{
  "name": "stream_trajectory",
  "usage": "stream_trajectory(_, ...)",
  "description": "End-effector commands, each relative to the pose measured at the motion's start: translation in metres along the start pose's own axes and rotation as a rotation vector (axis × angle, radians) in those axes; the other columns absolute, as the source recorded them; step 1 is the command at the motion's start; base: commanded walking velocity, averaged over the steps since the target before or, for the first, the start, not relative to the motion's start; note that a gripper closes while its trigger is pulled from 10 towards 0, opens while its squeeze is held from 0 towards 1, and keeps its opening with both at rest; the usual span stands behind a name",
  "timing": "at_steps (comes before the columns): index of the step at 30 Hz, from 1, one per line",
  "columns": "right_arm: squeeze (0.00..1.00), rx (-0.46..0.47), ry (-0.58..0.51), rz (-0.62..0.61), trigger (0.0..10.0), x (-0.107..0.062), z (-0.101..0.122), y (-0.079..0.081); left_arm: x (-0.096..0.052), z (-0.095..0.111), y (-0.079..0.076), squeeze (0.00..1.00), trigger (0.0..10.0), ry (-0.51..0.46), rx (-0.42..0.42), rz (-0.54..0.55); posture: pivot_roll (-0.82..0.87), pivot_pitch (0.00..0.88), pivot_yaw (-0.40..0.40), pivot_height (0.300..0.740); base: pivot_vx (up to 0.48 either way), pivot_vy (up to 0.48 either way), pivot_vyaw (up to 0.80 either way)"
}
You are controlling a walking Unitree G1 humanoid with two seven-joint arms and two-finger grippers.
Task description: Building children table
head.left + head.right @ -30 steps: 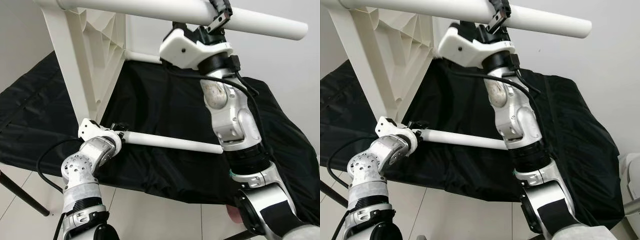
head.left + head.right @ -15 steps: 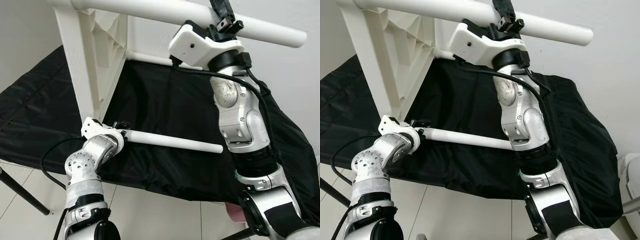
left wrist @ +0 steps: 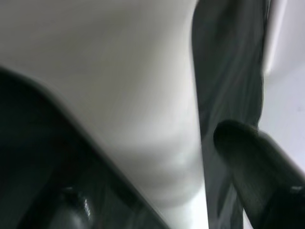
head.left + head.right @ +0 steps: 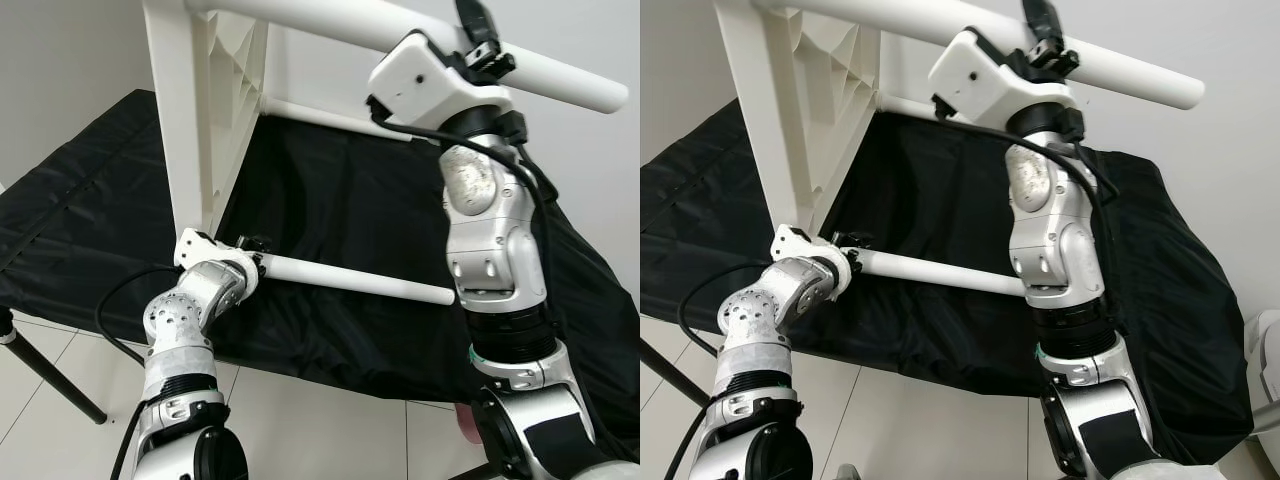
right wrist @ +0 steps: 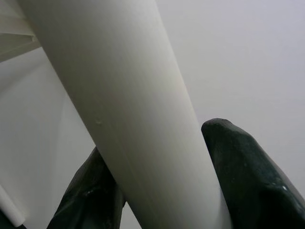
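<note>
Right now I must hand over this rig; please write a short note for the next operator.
Right gripper: raised high, shut on the upper table leg, which is already fitted to the white tabletop.
Left gripper: low, shut on a fitted table leg held roughly level above the black cloth.
Done: tabletop is tilted on its side, and a third leg also seems attached behind.
Left: finish turning the table, probably to stand it on its legs.

Right arm reaches straight up, its right gripper (image 4: 478,40) clamped at the frame's top right. Left arm bends low, left gripper (image 4: 250,262) clamped, centre left.
</note>
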State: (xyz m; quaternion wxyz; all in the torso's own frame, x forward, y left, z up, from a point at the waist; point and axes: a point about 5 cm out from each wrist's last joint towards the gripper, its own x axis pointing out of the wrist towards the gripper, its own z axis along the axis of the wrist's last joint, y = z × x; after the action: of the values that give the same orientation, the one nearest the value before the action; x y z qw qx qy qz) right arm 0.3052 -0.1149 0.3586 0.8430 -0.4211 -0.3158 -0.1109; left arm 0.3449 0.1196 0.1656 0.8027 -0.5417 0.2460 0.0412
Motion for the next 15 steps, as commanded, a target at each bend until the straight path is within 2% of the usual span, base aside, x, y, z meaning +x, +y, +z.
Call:
stream_trajectory(1,0.00,0.247,0.092,-0.215,0.0,-0.003,-0.012,-0.042,0.004,-0.032,-0.033,0.00,10.0,0.101,-0.028,-0.143,-0.10,0.000,-0.009,0.740,0.000,0.000,0.00)
stream_trajectory(10,0.00,0.256,0.150,-0.244,0.0,-0.006,-0.024,-0.051,0.006,-0.037,-0.033,0.00,10.0,0.124,-0.014,-0.128,-0.11,0.000,0.001,0.740,0.000,0.000,0.00)
stream_trajectory(12,0.00,0.264,0.162,-0.248,0.0,-0.007,-0.028,-0.053,0.008,-0.031,-0.044,0.00,10.0,0.086,0.027,-0.154,-0.10,0.000,0.001,0.740,0.000,0.000,0.00)
stream_trajectory(13,0.00,0.264,0.162,-0.248,0.0,-0.007,-0.028,-0.053,0.008,-0.031,-0.044,0.00,10.0,0.086,0.027,-0.154,-0.10,0.000,0.001,0.740,0.000,0.000,0.00)
stream_trajectory(14,0.00,0.284,0.174,-0.243,0.0,-0.006,-0.030,-0.052,0.008,-0.025,-0.053,0.00,0.0,0.055,0.047,-0.175,-0.10,0.000,0.001,0.740,0.000,0.000,0.00)
stream_trajectory(15,0.00,0.284,0.174,-0.243,0.0,-0.006,-0.030,-0.052,0.008,-0.025,-0.053,0.00,0.0,0.055,0.047,-0.175,-0.10,0.000,0.001,0.740,0.000,0.000,0.00)
